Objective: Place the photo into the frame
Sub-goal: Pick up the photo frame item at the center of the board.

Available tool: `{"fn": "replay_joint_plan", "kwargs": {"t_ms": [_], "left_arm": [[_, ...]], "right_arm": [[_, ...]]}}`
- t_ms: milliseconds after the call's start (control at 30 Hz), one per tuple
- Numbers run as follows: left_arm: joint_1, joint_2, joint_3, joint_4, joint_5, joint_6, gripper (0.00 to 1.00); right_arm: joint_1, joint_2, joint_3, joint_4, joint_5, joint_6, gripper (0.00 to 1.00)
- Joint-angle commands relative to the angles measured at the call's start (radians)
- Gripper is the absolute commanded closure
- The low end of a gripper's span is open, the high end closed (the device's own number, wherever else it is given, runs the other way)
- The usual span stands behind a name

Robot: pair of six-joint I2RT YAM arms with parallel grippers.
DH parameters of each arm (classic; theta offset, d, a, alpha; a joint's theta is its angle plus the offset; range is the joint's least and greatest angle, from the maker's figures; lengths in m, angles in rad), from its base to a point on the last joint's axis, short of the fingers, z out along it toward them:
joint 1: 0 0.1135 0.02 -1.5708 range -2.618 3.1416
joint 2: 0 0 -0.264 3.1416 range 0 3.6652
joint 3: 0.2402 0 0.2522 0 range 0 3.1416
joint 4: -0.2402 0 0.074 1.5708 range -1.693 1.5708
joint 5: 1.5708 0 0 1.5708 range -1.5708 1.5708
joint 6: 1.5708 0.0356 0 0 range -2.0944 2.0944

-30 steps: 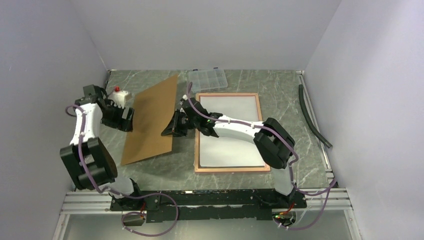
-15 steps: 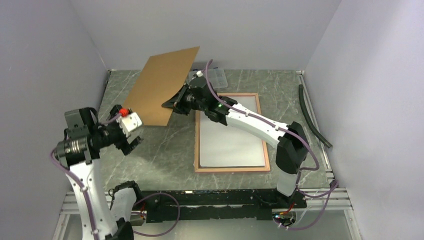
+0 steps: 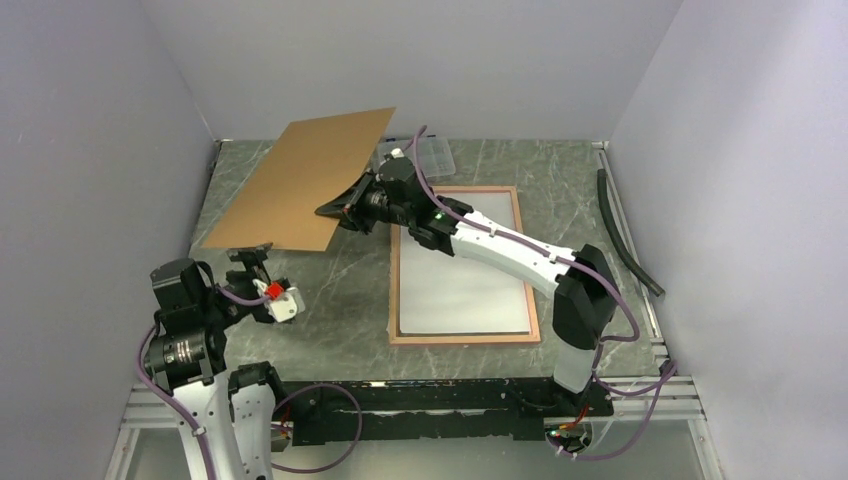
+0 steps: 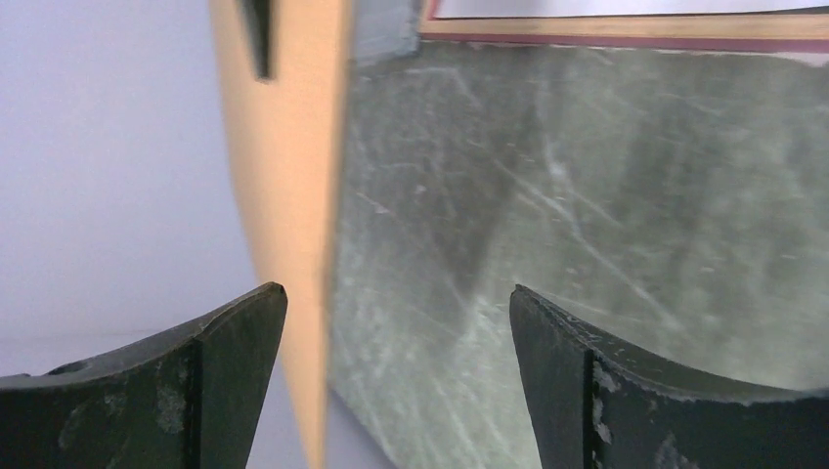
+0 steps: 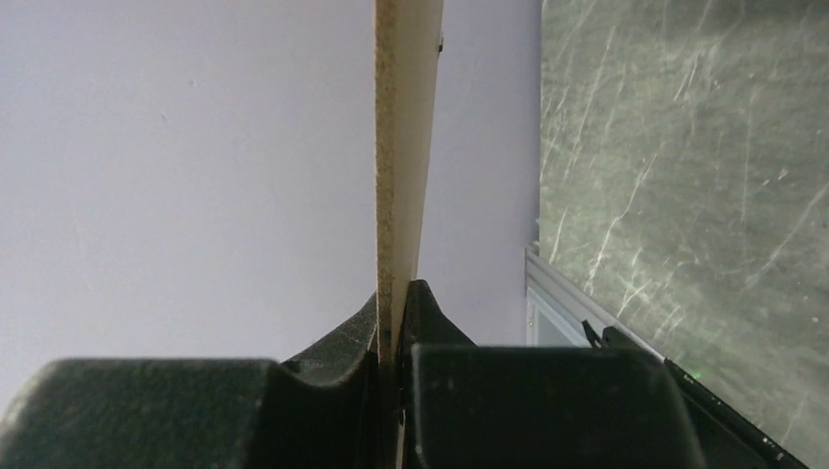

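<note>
Over marble table [image 3: 340, 290], right end effector [image 5: 395, 298] pinches board [image 3: 300, 180]; left end effector [image 4: 396, 322], spread, retreated.

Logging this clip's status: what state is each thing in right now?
backing board: held aloft, tilted, pinched at one edge
right fingers: shut on backing board
left fingers: open, empty
frame: lying flat, uncovered, white inside

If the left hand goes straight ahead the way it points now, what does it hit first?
Most likely the table. The brown board held by the right hand hangs just beside that line, on the left finger's side, though depth is unclear.
</note>
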Motion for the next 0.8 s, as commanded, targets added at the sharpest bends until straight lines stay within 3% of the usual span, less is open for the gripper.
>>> {"fn": "replay_joint_plan", "kwargs": {"t_ms": [0, 133, 333, 567, 667, 733, 767], "left_arm": [[0.001, 0.013, -0.006, 0.287, 0.065, -0.012, 0.11], [0.001, 0.029, -0.001, 0.310, 0.076, 0.004, 0.13], [0.000, 0.035, 0.000, 0.188, 0.084, 0.134, 0.23], [-0.003, 0.042, -0.010, 0.215, 0.083, 0.132, 0.33], [-0.003, 0.043, -0.009, 0.209, 0.088, 0.162, 0.48], [-0.004, 0.043, -0.003, 0.200, 0.092, 0.180, 0.70], [-0.005, 0.043, 0.001, 0.198, 0.093, 0.185, 0.75]], "right_arm": [[0.027, -0.078, -0.022, 0.199, -0.044, 0.033, 1.00], [0.042, -0.084, -0.039, 0.217, -0.051, 0.043, 1.00], [0.062, -0.070, -0.013, 0.236, -0.068, 0.061, 0.99], [0.082, -0.078, -0.016, 0.273, -0.069, 0.080, 0.96], [0.089, -0.086, -0.034, 0.296, -0.074, 0.081, 0.89], [0.089, -0.090, -0.037, 0.294, -0.084, 0.055, 0.80], [0.089, -0.092, -0.033, 0.285, -0.092, 0.034, 0.74]]}}
